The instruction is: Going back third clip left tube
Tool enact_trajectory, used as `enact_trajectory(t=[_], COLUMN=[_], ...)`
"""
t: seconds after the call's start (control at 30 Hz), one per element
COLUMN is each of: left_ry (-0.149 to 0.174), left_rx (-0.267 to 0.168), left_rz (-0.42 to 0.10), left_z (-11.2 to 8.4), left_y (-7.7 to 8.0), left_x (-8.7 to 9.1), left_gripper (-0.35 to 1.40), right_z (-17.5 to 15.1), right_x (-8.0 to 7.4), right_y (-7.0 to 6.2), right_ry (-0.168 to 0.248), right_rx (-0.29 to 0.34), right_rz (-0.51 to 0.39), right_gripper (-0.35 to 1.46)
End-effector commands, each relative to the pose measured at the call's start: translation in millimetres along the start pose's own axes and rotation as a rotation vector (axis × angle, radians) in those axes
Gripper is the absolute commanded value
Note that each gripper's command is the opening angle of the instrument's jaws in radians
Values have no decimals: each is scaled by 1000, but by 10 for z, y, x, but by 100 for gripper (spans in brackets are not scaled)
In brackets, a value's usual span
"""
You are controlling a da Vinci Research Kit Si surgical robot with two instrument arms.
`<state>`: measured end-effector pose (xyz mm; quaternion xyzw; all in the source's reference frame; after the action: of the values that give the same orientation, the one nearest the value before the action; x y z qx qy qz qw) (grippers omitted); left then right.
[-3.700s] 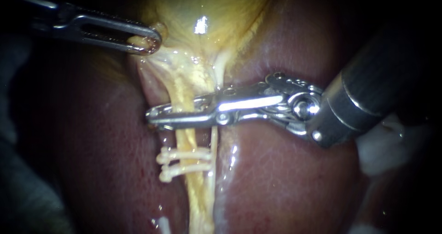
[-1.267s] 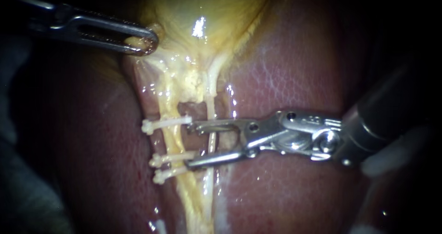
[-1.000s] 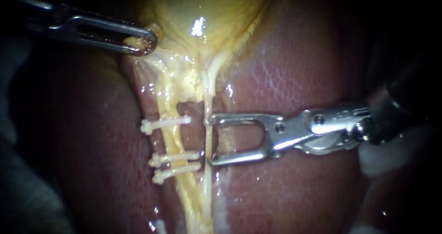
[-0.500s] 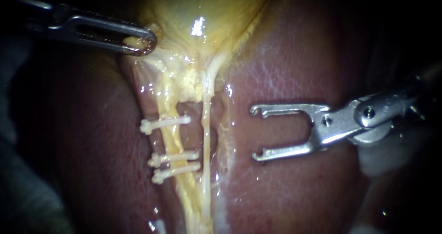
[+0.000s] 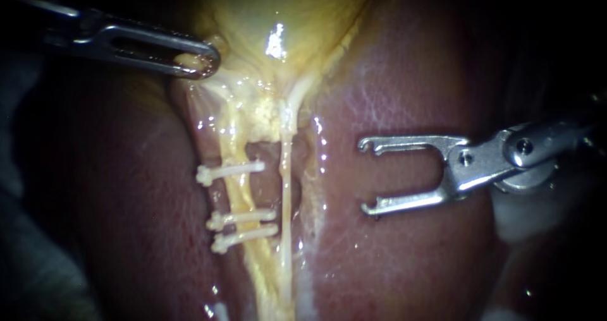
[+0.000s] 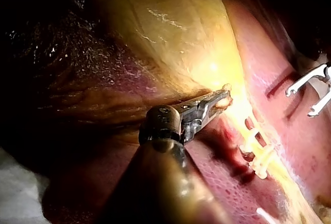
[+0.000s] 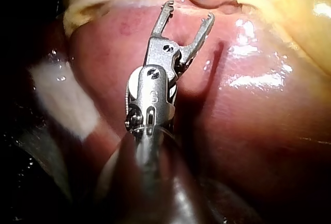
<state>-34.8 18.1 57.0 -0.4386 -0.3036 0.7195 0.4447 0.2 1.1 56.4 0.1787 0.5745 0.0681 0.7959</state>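
Note:
Three white clips lie across the yellow left tube: one upper clip and a lower pair. The thin right tube runs beside it, bare. My right instrument hovers over the liver, to the right of both tubes, jaws open and empty; it shows the same in the right wrist view. My left instrument is shut on a fold at the gallbladder's lower edge and holds it up to the left; the left wrist view shows that grip.
White gauze lies under the right instrument's shaft and shows beside it in the right wrist view. Liver surrounds the tubes on both sides. The clips and the right instrument's open jaws also appear ahead of the left instrument.
The right instrument's jaws, earlier closed around the left tube, opened and left a third clip above the other two, then drew back to the right. The left instrument kept its hold.

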Motion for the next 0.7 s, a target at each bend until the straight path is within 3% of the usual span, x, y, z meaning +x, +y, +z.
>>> enact_trajectory(t=[0.03, 0.33, 0.7], left_ry=[2, -5, -7], left_rx=[5, -2, 0], left_rz=[0, -2, -1], left_z=[6, 42, 45], left_y=[-2, -21, -24], left_x=[-3, -23, -21], left_gripper=[-35, -35, -35], right_z=[0, -3, -3], right_x=[0, 0, 0], right_y=[0, 0, 0], right_ry=[0, 1, 1], right_rx=[1, 2, 2], right_rz=[-3, -3, -3], right_gripper=[49, 49, 49])
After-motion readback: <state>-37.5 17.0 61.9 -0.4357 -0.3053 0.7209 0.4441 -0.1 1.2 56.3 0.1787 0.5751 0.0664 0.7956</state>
